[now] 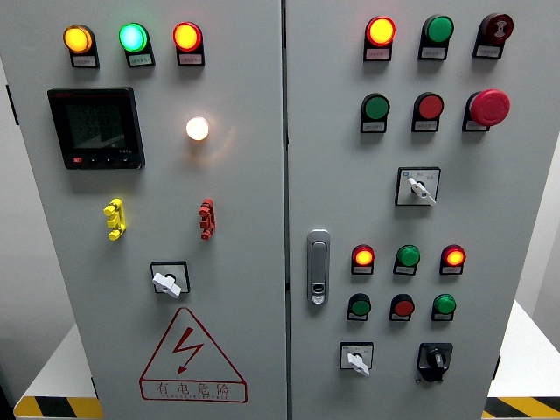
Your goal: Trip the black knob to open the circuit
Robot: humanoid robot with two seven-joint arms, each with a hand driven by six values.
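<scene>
Front of a grey two-door control cabinet (254, 262), seen head-on. The black knob (435, 358), a rotary selector with a dark handle, sits at the lower right of the right-hand door, in the bottom row just right of a white-handled selector switch (356, 359). Controls are grouped in rows for reading at a glance: lit indicator lamps along the top, push buttons beneath, selectors lowest, within easy reach of an operator standing in front. A red mushroom-head emergency stop (489, 107) occupies the upper right, well apart from the knob, presumably to keep it from being struck by mistake. The door latch (318, 266) stands beside the seam between the doors. On the left-hand door are a digital meter (95, 128), a glowing white lamp (198, 129) and a triangular red electrical-hazard sign (192, 359).

Neither hand of the robot appears in this view, so whether either is released or clenched cannot be told, nor how far it lies from the knob. The knob is untouched; the task appears not yet begun, and a reach toward the lower right is the likely first step.
</scene>
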